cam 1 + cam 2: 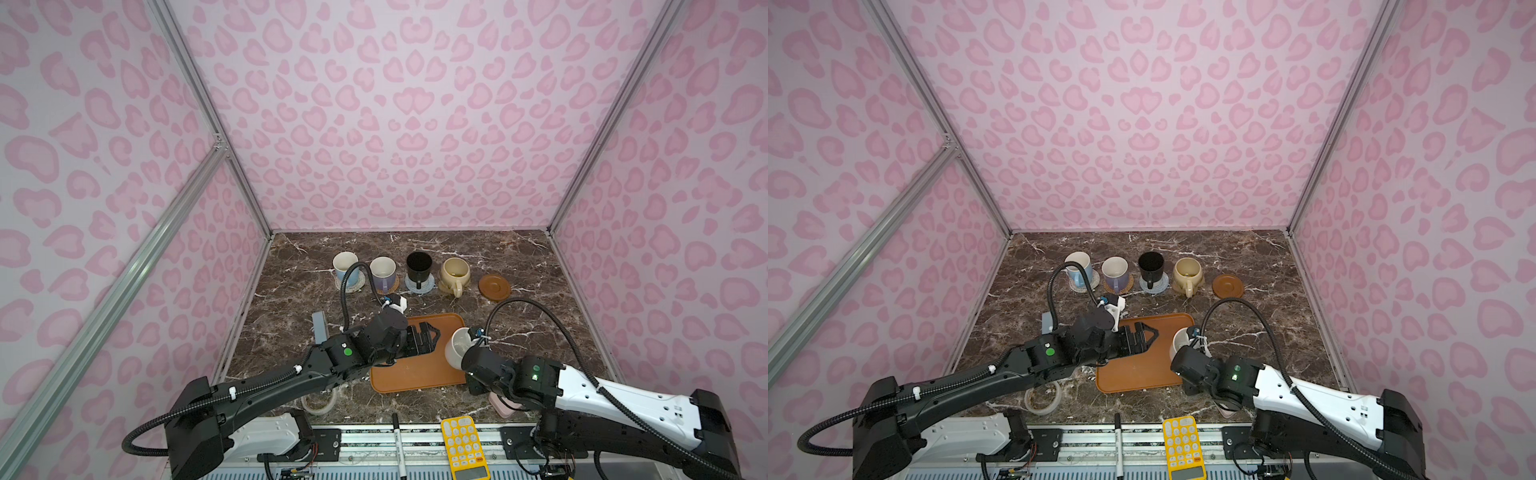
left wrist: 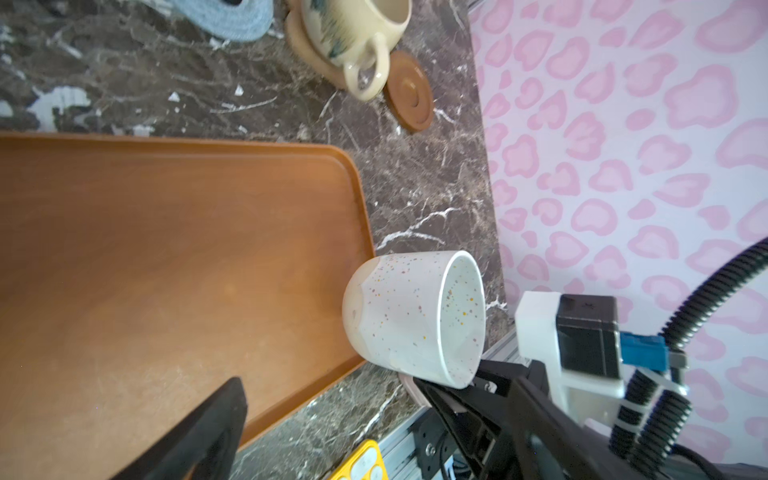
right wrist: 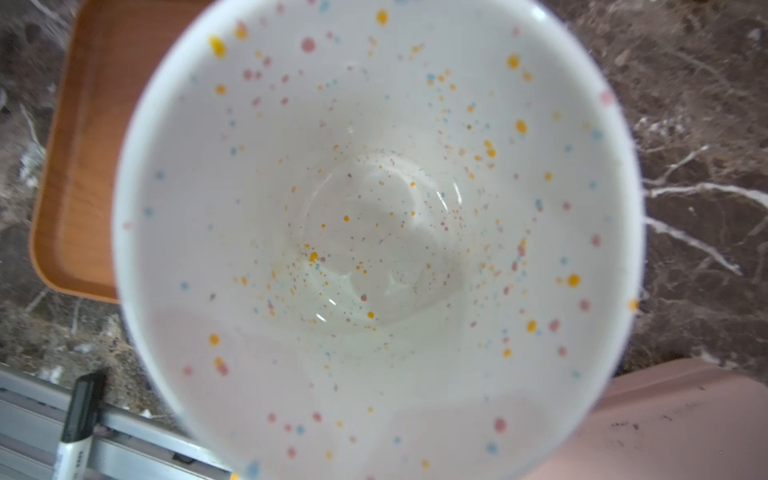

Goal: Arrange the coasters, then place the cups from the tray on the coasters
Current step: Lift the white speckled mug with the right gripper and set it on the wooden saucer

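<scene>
One speckled cup [image 2: 411, 316] tilted, marker [image 3: 77, 422] print blurred

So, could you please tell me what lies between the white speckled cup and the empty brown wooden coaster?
Only bare marble tabletop lies between the speckled cup and the wooden coaster, as the left wrist view shows.

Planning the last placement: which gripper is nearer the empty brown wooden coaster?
Right. Right gripper holds the speckled cup at the tray's right edge, in front of the brown wooden coaster; left gripper is open over the tray, farther left.
</scene>
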